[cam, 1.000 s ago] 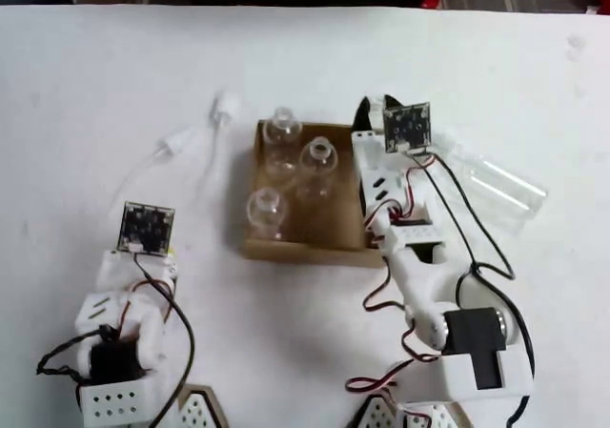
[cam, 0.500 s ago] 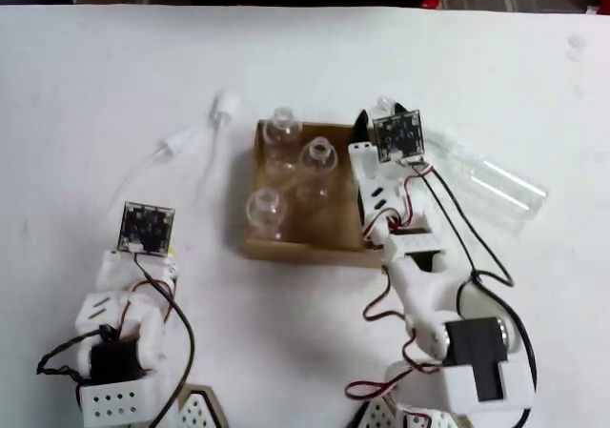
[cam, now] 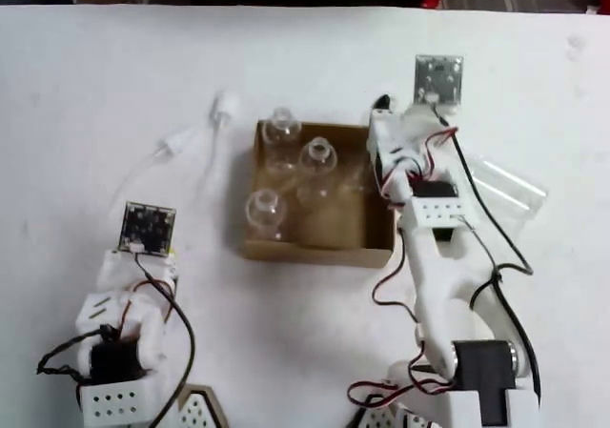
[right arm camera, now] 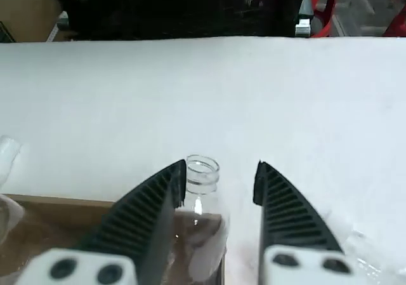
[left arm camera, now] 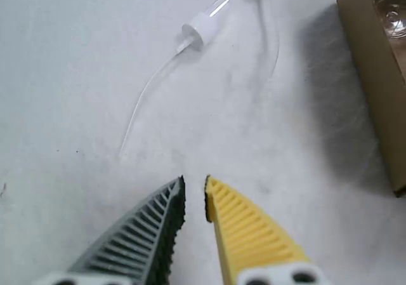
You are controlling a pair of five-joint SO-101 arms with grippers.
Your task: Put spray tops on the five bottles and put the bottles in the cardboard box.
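Right hand (right arm camera: pixel 220 165) has pushed a little forward since a second ago and now sits at the cardboard box's far right corner. Left hand (left arm camera: pixel 195 190) hasn't budged.

High: three capless bottles (cam: pixel 281 128) (cam: pixel 317 156) (cam: pixel 265 209) stand upright in the box, left of my right hand. A flat bottle (cam: pixel 500 185) lies on the desk (cam: pixel 95 66) to that hand's right. Two spray tops (cam: pixel 226 107) (cam: pixel 176 145) lie loose ahead of my left hand, beside the box.

Left wrist: left hand narrow, only a slit between the tips, nothing in it. The nearer spray top is well ahead, its tube trailing back toward me.

Right wrist: right hand wide. An open-necked bottle (right arm camera: pixel 203 171) leans between the fingers at the box corner, close to one, clear of the other.
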